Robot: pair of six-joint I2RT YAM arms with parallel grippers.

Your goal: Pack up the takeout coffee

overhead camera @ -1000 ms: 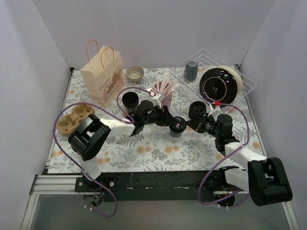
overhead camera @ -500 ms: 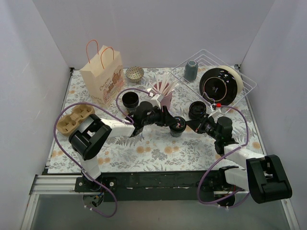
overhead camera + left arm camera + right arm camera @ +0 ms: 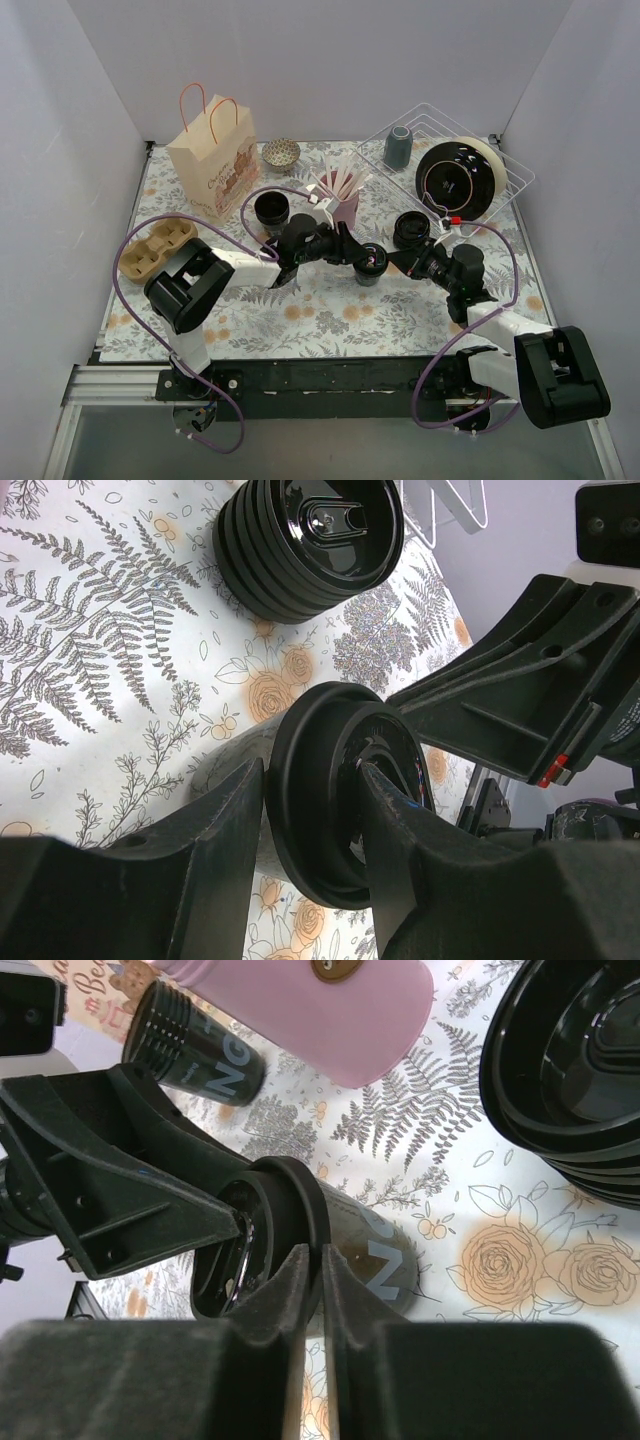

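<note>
The takeout coffee [image 3: 370, 266] sits near the middle of the table, clamped across its lidded top by the left end effector [image 3: 310, 805]. The right end effector [image 3: 320, 1260] has its fingers almost together at the lid's rim, pinching it or not I cannot tell. Seating the lid looks like the step in hand, so hold the cup level and squeeze lightly; both wrist views show fingers at the lid, only the right wrist view the cup's lettered wall, and from above the arms hide both.

takeout coffee [image 3: 322, 735] body mostly hidden behind own lid, inside left gripper [image 3: 308, 780]. lid stack [image 3: 570, 1070] beyond right gripper [image 3: 316, 1265] clipped by frame edge.
</note>
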